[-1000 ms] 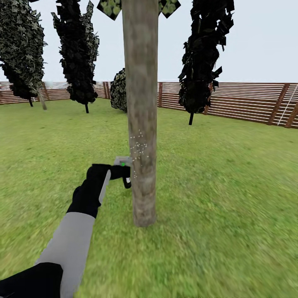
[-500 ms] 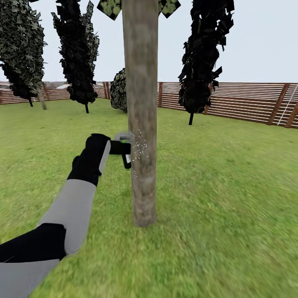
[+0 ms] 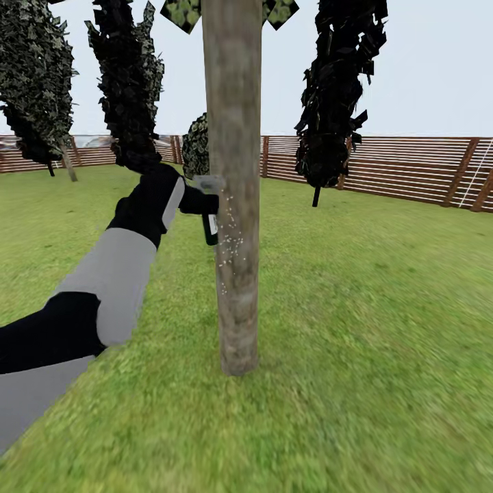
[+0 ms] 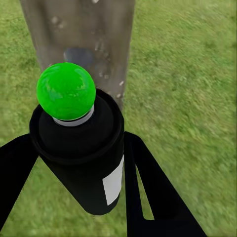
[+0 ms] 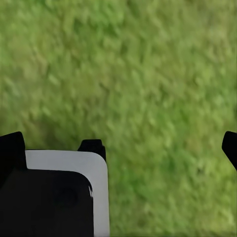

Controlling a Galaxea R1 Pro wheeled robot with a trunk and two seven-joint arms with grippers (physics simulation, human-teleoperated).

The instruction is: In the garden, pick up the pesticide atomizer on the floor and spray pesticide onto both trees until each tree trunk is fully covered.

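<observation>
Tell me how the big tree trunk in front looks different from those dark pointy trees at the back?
The tree trunk is a thick, bare, grey-brown column, while the dark cone-shaped trees are covered in blackish leaves on very thin stems. The trunk stands close, right beside the pesticide atomizer held in the left gripper, with white specks on its bark; the dark trees stand back near the fence. Both grow upright from the grass.

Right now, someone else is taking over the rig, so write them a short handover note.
Left gripper: shut on the spray bottle, its top green, aimed close at the tree trunk.
Right gripper: open, holding nothing, over grass.
Done: bottle picked up; white spray specks show mid-trunk.
Left: I cannot tell how much of this trunk is covered. A second tree needs spraying too.
</observation>
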